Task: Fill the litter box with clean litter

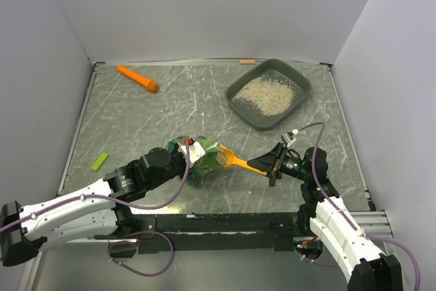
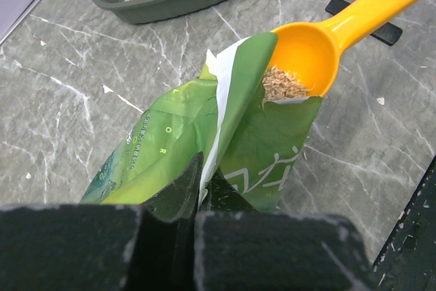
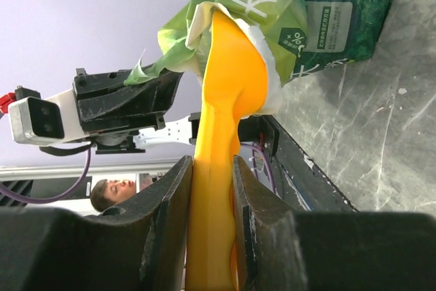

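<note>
Pinches a fold at the top of the bag (image 2: 170,141) with the left gripper (image 2: 197,199), jaws fully closed on the green plastic. Holds the bag's mouth open and turned toward the right arm.

Clamps the handle of the scoop (image 2: 320,39) in the right gripper (image 3: 214,182), squeezing the orange shaft from both sides. Sets the scoop bowl at the bag's mouth, partly under the torn lip, with a small heap of litter (image 2: 283,85) in it. Appears to rest the bag's base on the table (image 1: 170,114), though hard to confirm from above.

Places the box (image 1: 300,85) well apart from the bag, at the far right corner, upright, with a pale patch of litter over its floor.

Also shows an orange carrot-like thing (image 1: 138,78) at the far left and a green strip (image 1: 100,161) near the left edge.
</note>
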